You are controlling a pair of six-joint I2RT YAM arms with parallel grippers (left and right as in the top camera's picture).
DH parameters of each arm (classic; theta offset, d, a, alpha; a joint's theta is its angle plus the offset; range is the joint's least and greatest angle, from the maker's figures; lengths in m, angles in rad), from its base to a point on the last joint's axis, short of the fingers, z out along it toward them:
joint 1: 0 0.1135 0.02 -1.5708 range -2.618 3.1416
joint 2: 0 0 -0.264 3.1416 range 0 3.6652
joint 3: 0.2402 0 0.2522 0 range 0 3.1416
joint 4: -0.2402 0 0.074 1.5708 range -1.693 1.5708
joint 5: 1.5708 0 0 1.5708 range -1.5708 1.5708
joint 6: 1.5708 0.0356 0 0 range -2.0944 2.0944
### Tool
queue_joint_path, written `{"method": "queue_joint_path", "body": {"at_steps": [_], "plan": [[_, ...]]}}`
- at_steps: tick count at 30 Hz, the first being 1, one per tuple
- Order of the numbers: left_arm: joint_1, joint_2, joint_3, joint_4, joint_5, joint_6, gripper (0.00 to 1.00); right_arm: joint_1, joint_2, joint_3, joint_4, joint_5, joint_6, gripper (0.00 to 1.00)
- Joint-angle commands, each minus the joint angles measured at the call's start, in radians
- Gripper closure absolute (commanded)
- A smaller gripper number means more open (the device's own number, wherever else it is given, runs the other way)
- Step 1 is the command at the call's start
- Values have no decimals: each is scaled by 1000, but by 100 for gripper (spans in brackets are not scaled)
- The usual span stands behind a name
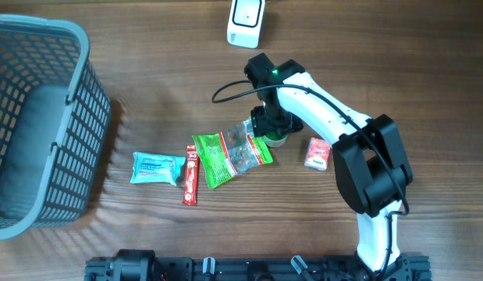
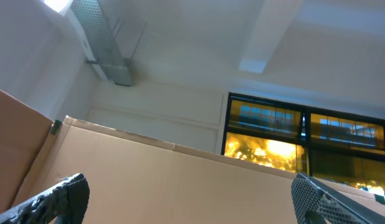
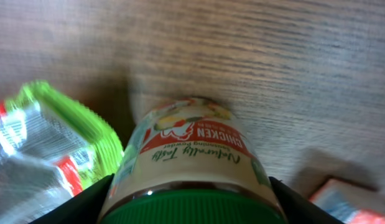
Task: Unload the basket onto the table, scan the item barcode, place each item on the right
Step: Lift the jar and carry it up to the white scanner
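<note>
Right claw (image 3: 191,211) straddles the jar (image 3: 192,146), likely to carry it to the scanner (image 1: 246,22); you cannot tell if it pinches; left claw (image 2: 192,199) spread.

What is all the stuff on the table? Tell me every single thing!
basket: one, grey, far left
scanner: one, white, top middle
blue packet: one, blue, right of the basket
stick packet: one, red, beside the blue packet
bag: one, green and clear, middle
jar: one, green lid, chicken label, beside the bag
small box: one, red and pink, right of the jar
table: one, brown wood
right gripper: one, black, around the jar
left gripper: one, black, open, facing the ceiling
</note>
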Motion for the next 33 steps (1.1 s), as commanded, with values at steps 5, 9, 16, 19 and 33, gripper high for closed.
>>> {"method": "queue_joint_path", "body": {"at_steps": [5,9,16,19,33], "plan": [[7,-5,-5,0,16,-13,0,-29,11,6,18,-98,634,0],[7,-5,-5,0,16,-13,0,-31,-2,41,-14,-93,599,0],[7,-5,-5,0,16,-13,0,-31,-126,77,-43,3,105,0],[7,-5,-5,0,16,-13,0,-31,-157,77,-43,5,-119,0],[7,-5,-5,0,16,-14,0,-29,-69,39,-68,-6,-583,0]]}}
